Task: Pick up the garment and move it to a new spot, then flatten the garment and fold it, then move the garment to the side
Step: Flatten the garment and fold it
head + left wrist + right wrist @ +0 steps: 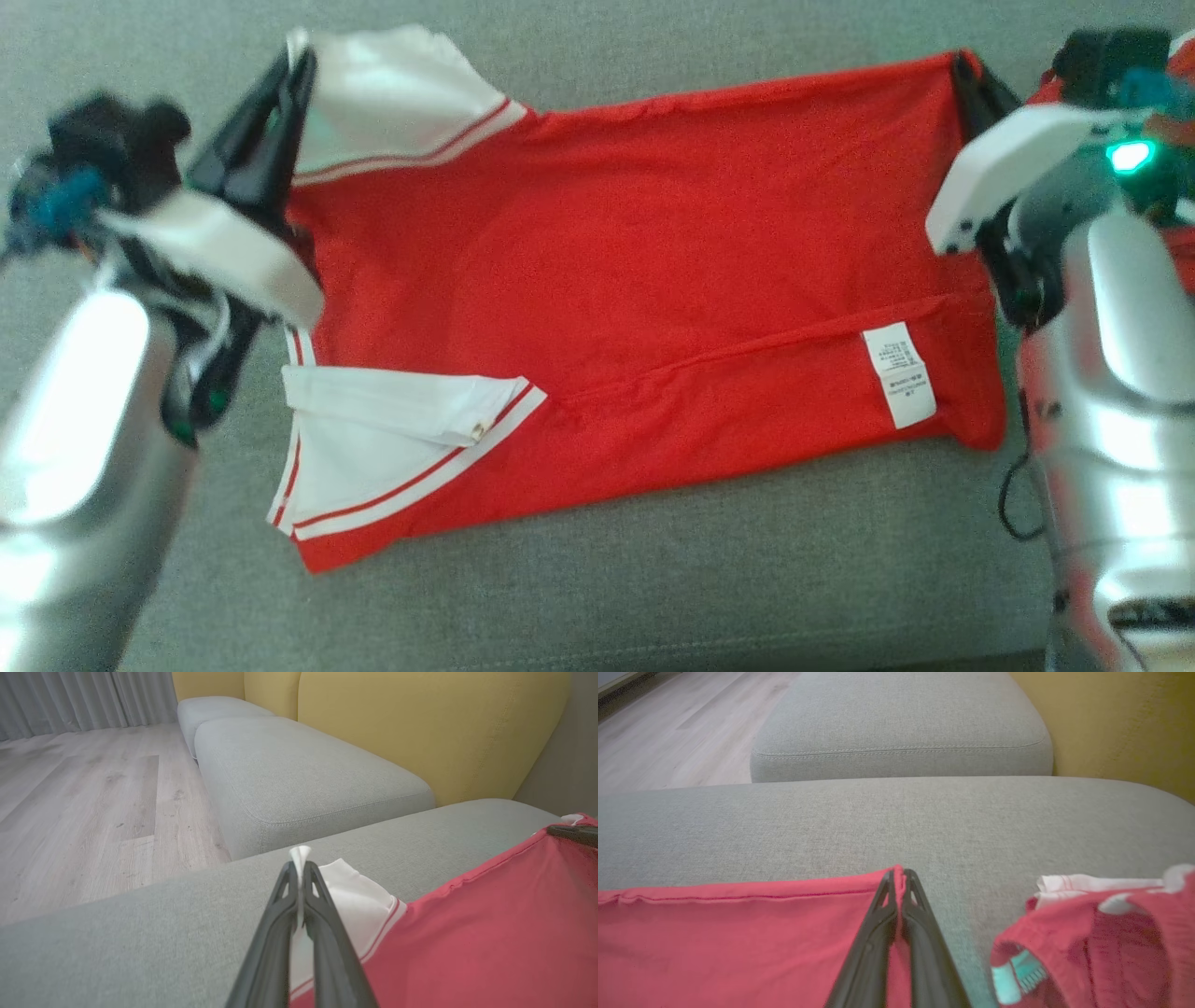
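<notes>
Nearest: left gripper clamped on white sleeve | right gripper clamped on red hem | garment flat across grey cushion middle | judged: flattened, one lengthwise fold apparently in; further folds and move aside remain

The right gripper pinches the top hem of the red garment between its 2 fingers. The garment spreads left of them over the grey cushion. To their right lies a bunched red cloth with white and teal bits.
</notes>
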`<state>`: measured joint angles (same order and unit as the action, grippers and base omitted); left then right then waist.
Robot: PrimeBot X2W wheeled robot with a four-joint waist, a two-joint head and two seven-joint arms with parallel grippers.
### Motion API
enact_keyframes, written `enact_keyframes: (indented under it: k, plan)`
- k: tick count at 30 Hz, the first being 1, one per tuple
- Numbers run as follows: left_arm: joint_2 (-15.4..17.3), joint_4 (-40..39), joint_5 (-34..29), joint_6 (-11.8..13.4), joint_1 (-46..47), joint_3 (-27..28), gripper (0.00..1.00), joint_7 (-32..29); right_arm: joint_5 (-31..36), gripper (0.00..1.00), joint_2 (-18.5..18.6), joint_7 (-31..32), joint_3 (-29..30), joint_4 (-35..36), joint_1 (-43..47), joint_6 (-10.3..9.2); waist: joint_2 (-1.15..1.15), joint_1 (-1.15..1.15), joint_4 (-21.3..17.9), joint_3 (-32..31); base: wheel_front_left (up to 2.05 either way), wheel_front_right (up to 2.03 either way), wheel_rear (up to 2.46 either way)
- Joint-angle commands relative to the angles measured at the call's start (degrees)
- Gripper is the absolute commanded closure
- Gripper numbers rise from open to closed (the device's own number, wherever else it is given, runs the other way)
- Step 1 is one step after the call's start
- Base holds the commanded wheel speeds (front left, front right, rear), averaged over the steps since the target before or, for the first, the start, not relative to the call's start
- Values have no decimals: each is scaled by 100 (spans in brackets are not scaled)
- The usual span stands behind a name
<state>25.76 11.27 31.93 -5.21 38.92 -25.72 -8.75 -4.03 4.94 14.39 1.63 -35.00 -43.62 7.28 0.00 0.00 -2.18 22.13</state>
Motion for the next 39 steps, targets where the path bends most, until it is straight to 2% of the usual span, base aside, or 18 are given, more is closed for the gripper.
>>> enact_keyframes:
  k: [1,7,8,10,17,24,26,28,29,31,32,33,39]
  plan:
    - [187,-268,73,66,-87,306,100,138,-64,100,32,-135,-130,226,160,21,0,0,22,-174,0,0,0]
    - [165,-711,149,291,-1002,337,100,495,-299,100,91,-384,-180,449,696,21,0,0,100,-539,0,0,0]
    - [152,-924,186,413,-1419,356,100,629,-357,100,121,-442,-176,578,950,21,0,0,141,-669,0,0,0]
    - [138,-1027,204,491,-1635,377,100,707,-391,100,125,-467,-166,650,1076,21,0,0,156,-724,0,0,0]
    - [-207,-1351,398,959,-3053,376,100,1270,-497,100,99,-523,-71,1109,1932,21,0,0,214,-948,0,0,0]
    - [-487,-835,323,983,-3331,120,100,1562,-458,100,-8,-565,-9,1329,2341,21,0,0,190,-975,0,0,0]
    - [-513,-601,265,973,-3356,66,100,1660,-423,84,-38,-627,11,1348,2418,21,0,0,168,-983,0,0,0]
    - [-568,-391,272,979,-3404,75,100,1802,-428,72,-73,-714,62,1364,2495,21,0,0,146,-997,0,0,0]
    - [-609,-307,299,989,-3441,96,84,1878,-444,62,-93,-766,98,1381,2539,21,0,0,139,-1006,0,0,0]
    - [-671,-173,343,984,-3522,134,52,2013,-431,0,-121,-862,171,1425,2648,21,0,0,135,-1033,0,0,0]
    - [-705,-126,361,981,-3565,154,8,2075,-410,0,-132,-908,216,1452,2709,21,0,0,138,-1053,0,0,0]
    - [-740,-91,374,976,-3609,172,0,2130,-398,0,-143,-953,264,1483,2775,21,0,0,143,-1077,0,0,0]
    - [-960,-85,316,1105,-3922,394,0,2336,-422,0,-193,-1173,651,1728,3240,21,0,0,244,-1269,0,0,0]
